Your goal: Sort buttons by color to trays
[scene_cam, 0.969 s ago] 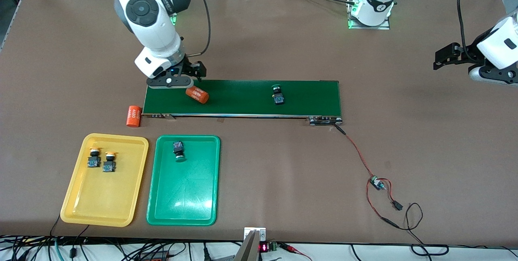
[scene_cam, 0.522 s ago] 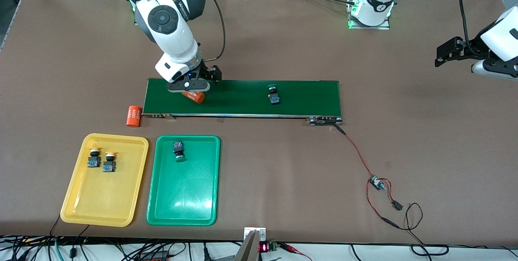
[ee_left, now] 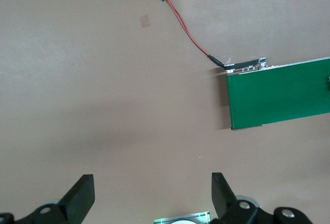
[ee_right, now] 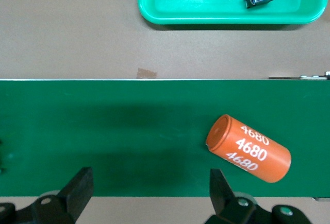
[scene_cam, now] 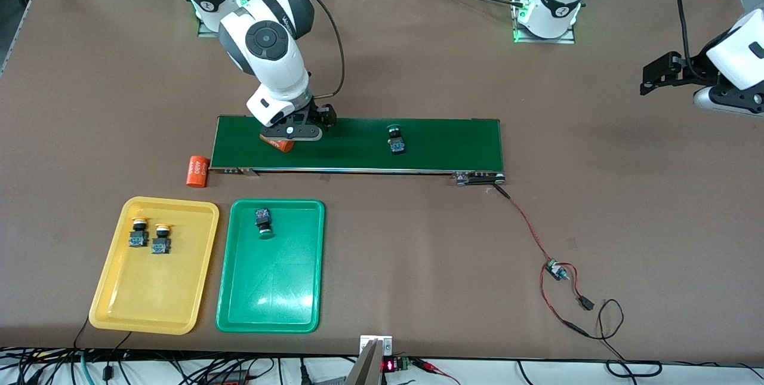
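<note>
Yellow tray (scene_cam: pixel 113 307): two yellow buttons (scene_cam: pixel 138 233) inside. Green tray (scene_cam: pixel 230 307): one green button (scene_cam: pixel 263 222). Right gripper (scene_cam: pixel 291 132) open over belt (scene_cam: pixel 441 146), above 4680 cylinder (scene_cam: pixel 279 144); risk grabbing cylinder while last green button (scene_cam: pixel 395 140) rides belt past. Left gripper (scene_cam: pixel 653 77) open, waiting aside.

A robotics lab bench: two arm bases (scene_cam: pixel 546 6) are bolted along a brown table (scene_cam: pixel 382 253) around a small green conveyor belt (scene_cam: pixel 358 145). Beside the belt's end trails a bare circuit board (scene_cam: pixel 555 270) on red wires, near bundled cables (scene_cam: pixel 179 367) at the table edge.
</note>
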Robot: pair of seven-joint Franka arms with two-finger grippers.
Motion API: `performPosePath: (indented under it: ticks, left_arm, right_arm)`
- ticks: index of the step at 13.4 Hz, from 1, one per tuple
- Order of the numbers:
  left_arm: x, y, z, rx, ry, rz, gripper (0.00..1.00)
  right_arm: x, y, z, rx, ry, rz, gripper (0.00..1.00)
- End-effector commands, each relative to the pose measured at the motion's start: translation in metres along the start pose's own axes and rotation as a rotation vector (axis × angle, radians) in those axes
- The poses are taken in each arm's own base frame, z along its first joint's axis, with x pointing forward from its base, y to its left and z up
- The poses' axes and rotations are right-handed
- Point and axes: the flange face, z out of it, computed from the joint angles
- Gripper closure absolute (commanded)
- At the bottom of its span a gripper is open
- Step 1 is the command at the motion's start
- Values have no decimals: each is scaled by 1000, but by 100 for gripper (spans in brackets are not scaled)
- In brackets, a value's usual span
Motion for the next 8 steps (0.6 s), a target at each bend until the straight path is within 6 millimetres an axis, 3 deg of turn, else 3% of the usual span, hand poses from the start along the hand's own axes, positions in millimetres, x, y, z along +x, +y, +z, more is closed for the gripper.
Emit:
performPosePath:
  ticks: [1, 5, 8]
  left_arm:
    - [0, -1, -10, 8, -4, 16, 0]
    - [1, -2, -11, 16, -4, 6, 0]
    - [1, 4, -15, 16, 5, 12, 0]
  right_arm:
    - [5, -7, 0, 24, 24, 23, 0]
    - [10, -11, 7, 50, 35, 27, 0]
    - [2, -21, 18, 47, 21, 3, 0]
